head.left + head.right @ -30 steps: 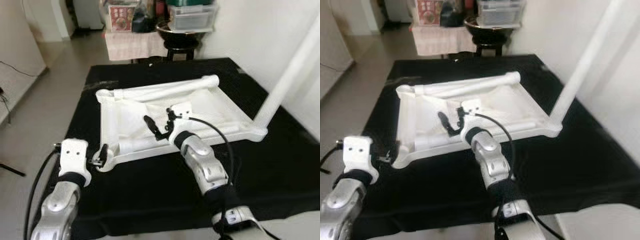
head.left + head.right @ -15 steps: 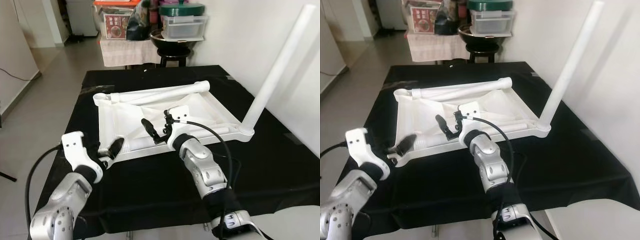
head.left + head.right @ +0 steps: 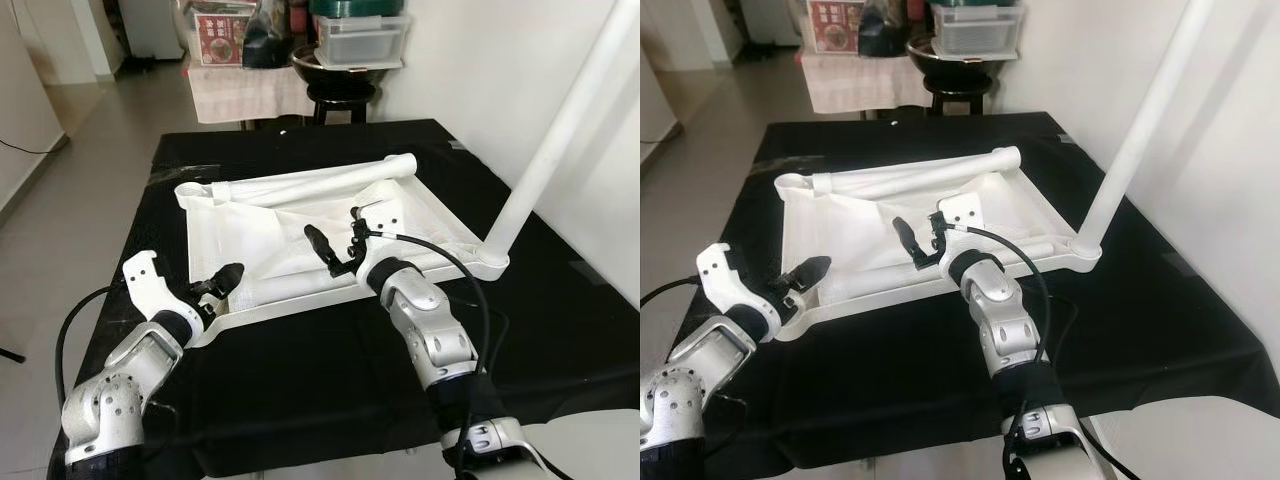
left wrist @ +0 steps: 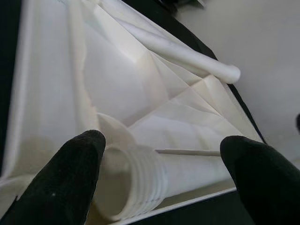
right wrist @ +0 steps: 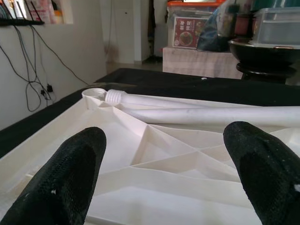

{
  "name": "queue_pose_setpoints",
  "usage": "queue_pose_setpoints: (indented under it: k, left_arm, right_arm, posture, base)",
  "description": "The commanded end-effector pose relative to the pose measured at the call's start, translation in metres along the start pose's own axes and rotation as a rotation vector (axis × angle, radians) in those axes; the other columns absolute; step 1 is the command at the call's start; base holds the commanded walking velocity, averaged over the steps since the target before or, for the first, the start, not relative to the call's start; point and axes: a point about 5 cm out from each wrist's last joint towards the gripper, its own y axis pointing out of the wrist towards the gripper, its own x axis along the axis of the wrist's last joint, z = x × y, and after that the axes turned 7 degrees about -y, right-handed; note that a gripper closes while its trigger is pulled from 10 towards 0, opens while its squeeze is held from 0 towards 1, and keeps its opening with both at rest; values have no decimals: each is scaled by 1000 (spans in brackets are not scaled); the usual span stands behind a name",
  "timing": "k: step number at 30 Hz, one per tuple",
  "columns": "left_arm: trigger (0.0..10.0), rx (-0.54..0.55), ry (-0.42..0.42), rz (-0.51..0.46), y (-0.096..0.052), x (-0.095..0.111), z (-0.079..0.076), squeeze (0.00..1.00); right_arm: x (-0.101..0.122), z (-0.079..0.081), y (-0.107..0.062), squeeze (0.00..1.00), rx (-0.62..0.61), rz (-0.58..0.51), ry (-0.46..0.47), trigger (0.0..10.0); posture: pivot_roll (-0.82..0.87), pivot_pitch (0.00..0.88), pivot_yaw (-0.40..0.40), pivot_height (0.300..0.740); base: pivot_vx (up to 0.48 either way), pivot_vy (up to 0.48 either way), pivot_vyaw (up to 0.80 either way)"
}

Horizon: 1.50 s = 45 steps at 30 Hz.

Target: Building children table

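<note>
You are looking at a lived-in home interior: a tiled floor (image 3: 90, 130) runs past a black-draped work table (image 3: 300, 370). Behind it, a cloth-covered side table (image 3: 245, 90) and stool (image 3: 340, 100) hold household containers (image 3: 360, 35).

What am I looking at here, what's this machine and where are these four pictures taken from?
This is a humanoid robot with two silver arms. Two pictures come from cameras in its head, looking down at a black table. The other two come from a camera on each wrist, looking out between that hand's two black fingers.

On the table lies a white plastic tabletop, upside down. One white leg already stands upright in its far right corner. Another leg lies along its far edge, and a third, with a threaded end, lies along its near edge.

The left hand is open around that threaded end. The right hand hovers open over the tabletop, holding nothing.
</note>
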Motion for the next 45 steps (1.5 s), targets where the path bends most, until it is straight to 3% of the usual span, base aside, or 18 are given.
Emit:
queue_pose_setpoints:
  k: [1, 4, 9, 16, 21, 35, 43, 45]
  left_arm:
    - [10000, -39, -38, 109, 8, -6, -3, 0]
    - [10000, -35, -39, 131, 11, -7, -3, 0]
    - [10000, -37, -139, 178, 18, -9, -4, 0]
    - [10000, -3, -212, 236, 23, -14, -8, 0]
    - [10000, -1, -229, 237, 23, -12, -11, 0]
    - [10000, -23, -247, 153, 5, 3, -41, 0]
    - [10000, 95, -257, 126, -4, -1, -33, 0]
    - [10000, 165, -260, 105, -7, 0, -25, 0]
  right_arm:
    - [6, -8, -5, 0, -14, -5, -15, 10000]
    - [7, -11, -7, 0, -19, -5, -22, 10000]
    - [9, -18, -13, 0, -32, -1, -40, 10000]
    - [12, -23, -16, 0, -43, 8, -54, 10000]
    - [13, -23, -16, 0, -42, 13, -56, 10000]
    - [12, -23, -14, 0, -38, 30, -56, 10000]
    - [11, -24, -14, 0, -37, 40, -55, 10000]
    - [10, -24, -14, 0, -37, 45, -54, 10000]
  posture:
    - [-181, 95, -14, 740]
    - [-182, 97, -13, 740]
    - [-194, 117, -6, 740]
    - [-197, 136, -3, 740]
    - [-197, 138, -5, 740]
    - [-182, 138, -11, 740]
    - [-178, 136, -10, 740]
    - [-177, 136, -9, 740]
  base:
    - [0, 0, 0]
    - [0, 0, 0]
    - [0, 0, 0]
    - [0, 0, 0]
    - [0, 0, 0]
    - [0, 0, 0]
    - [0, 0, 0]
    - [0, 0, 0]
